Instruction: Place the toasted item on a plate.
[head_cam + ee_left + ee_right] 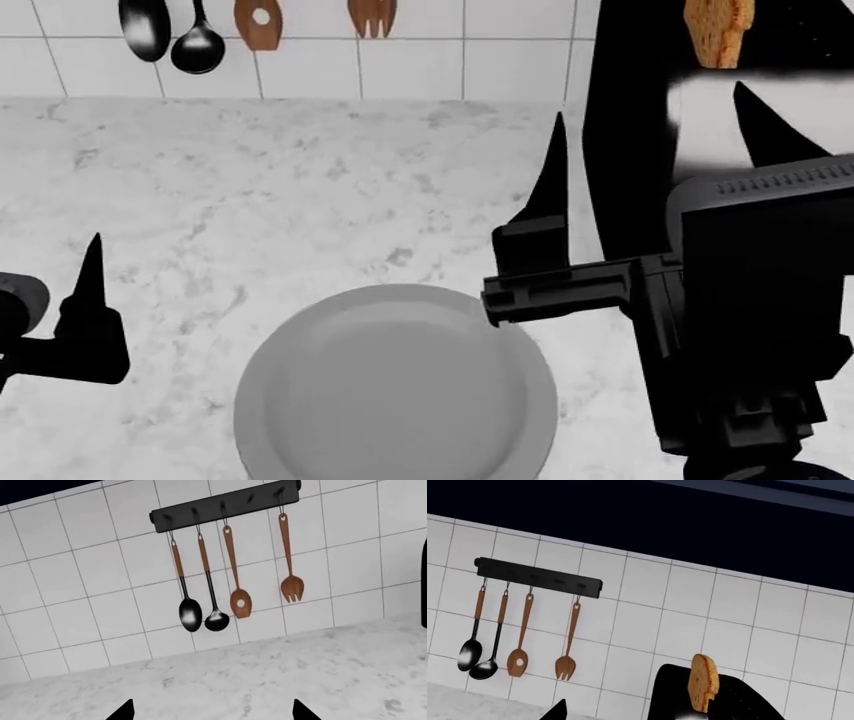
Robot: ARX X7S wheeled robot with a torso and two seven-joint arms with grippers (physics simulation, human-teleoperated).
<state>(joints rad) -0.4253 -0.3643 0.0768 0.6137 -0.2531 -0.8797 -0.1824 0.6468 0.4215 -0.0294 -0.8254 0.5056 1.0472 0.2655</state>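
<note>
The toasted item, a golden-brown bread slice, stands upright out of the black toaster at the right of the head view. It also shows in the right wrist view. The grey plate lies on the marble counter in front of me, empty. My right gripper is open beside the toaster, between the plate and the toast, holding nothing. My left gripper is open and empty above bare counter. One of its fingers shows left of the plate.
A black rail on the white tiled wall holds several hanging utensils: two black ladles and a wooden spoon and fork. They also show in the right wrist view. The marble counter runs to the wall.
</note>
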